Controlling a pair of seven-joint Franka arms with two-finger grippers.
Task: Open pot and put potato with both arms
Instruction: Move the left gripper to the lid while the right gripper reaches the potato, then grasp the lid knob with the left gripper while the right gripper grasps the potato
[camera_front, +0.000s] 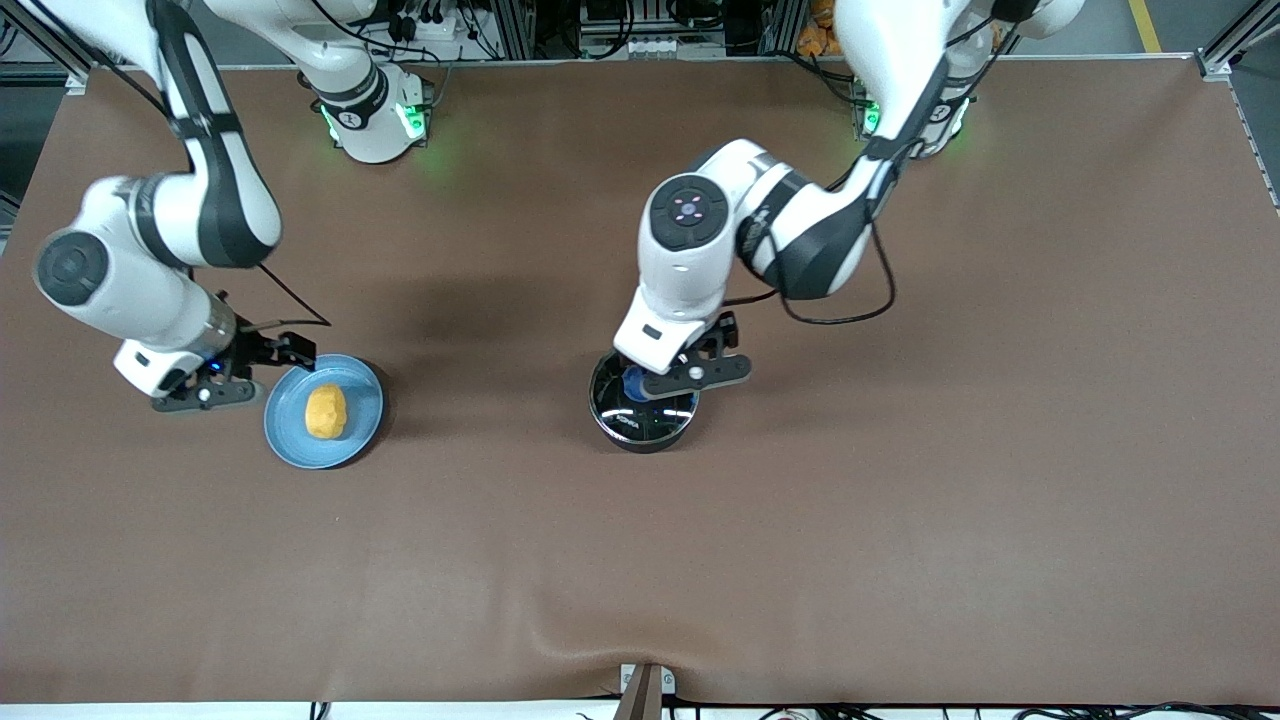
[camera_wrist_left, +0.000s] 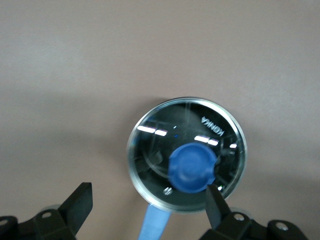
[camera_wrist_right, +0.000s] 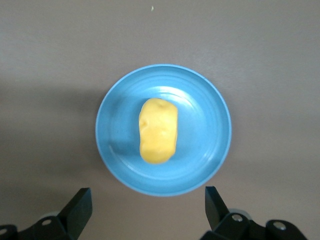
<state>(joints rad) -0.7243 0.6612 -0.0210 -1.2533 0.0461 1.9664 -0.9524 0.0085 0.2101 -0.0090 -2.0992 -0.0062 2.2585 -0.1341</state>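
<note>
The black pot (camera_front: 643, 412) stands mid-table with a glass lid (camera_wrist_left: 186, 150) on it, which has a blue knob (camera_wrist_left: 192, 167). Its blue handle (camera_wrist_left: 155, 225) shows only in the left wrist view. My left gripper (camera_front: 668, 372) hangs open over the pot's edge (camera_wrist_left: 148, 205), with one fingertip (camera_wrist_left: 215, 202) next to the knob and the other over bare table. The yellow-orange potato (camera_front: 326, 411) lies on a light-blue plate (camera_front: 290, 440), also seen in the right wrist view (camera_wrist_right: 158, 130). My right gripper (camera_front: 222, 382) is open and empty (camera_wrist_right: 147, 206) beside the plate (camera_wrist_right: 115, 150), toward the right arm's end.
The brown table cloth (camera_front: 900, 500) covers the whole table. The plate and the pot stand about a plate's width and a half apart. A small bracket (camera_front: 645, 685) sits at the table edge nearest the front camera.
</note>
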